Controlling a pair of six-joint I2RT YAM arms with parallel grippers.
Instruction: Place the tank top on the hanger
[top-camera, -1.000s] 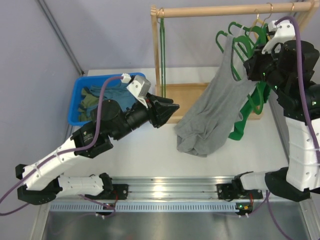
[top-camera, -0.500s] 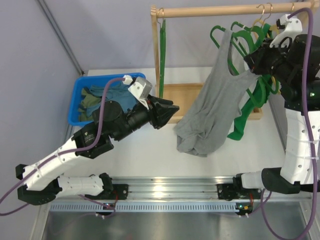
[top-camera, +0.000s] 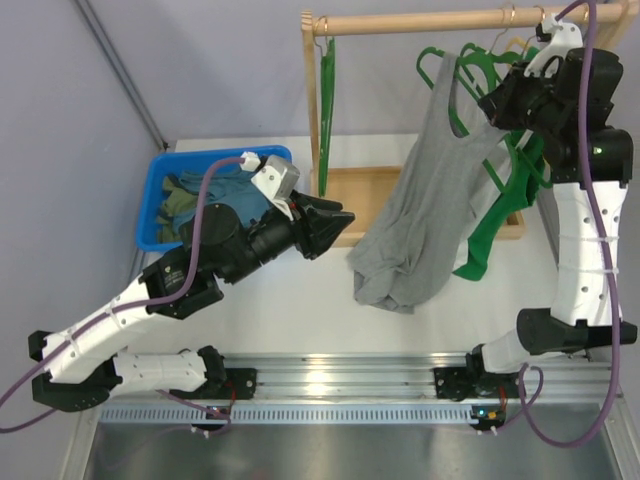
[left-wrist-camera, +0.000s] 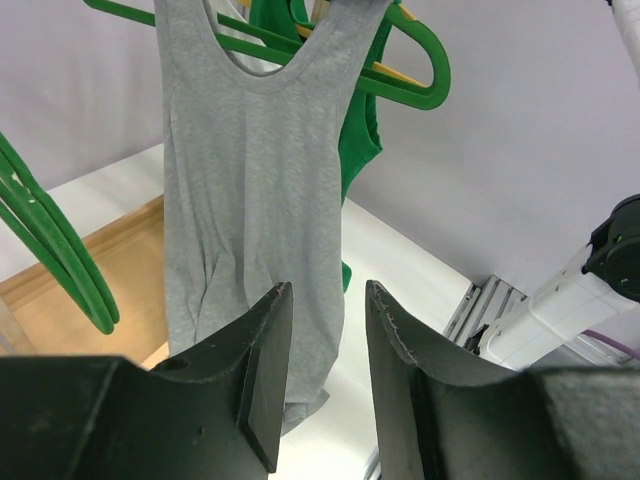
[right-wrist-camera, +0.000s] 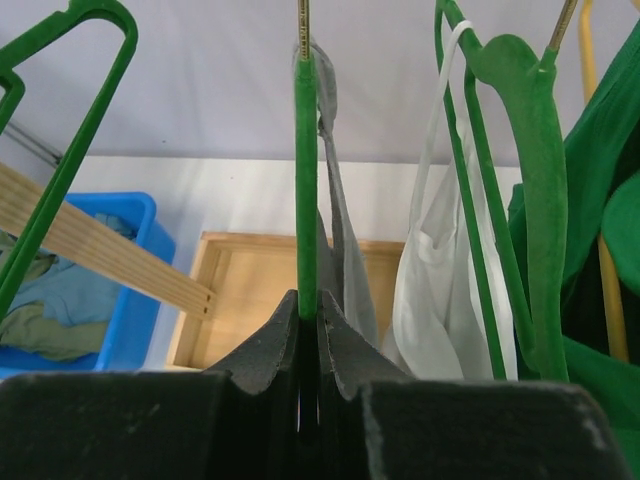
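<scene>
judging by the drape, the tank top (top-camera: 432, 190) looks dressed on the hanger (right-wrist-camera: 306, 180), upper right of the top view. what is left is letting go of the hanger, as the gold hook (right-wrist-camera: 303, 25) is already over the wooden rail (top-camera: 420, 22). the right gripper (right-wrist-camera: 308, 308) is clamped on the hanger's thin stem, with the grey strap just behind its fingers. the left gripper (left-wrist-camera: 322, 330) is parted and empty, well apart from the cloth.

even, bright diffuse light; soft shadows, mild glare, sharp focus

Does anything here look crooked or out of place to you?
Yes: the tank top hangs slanted from the hanger held in the right gripper, and its lower end lies bunched on the table instead of hanging free.
</scene>
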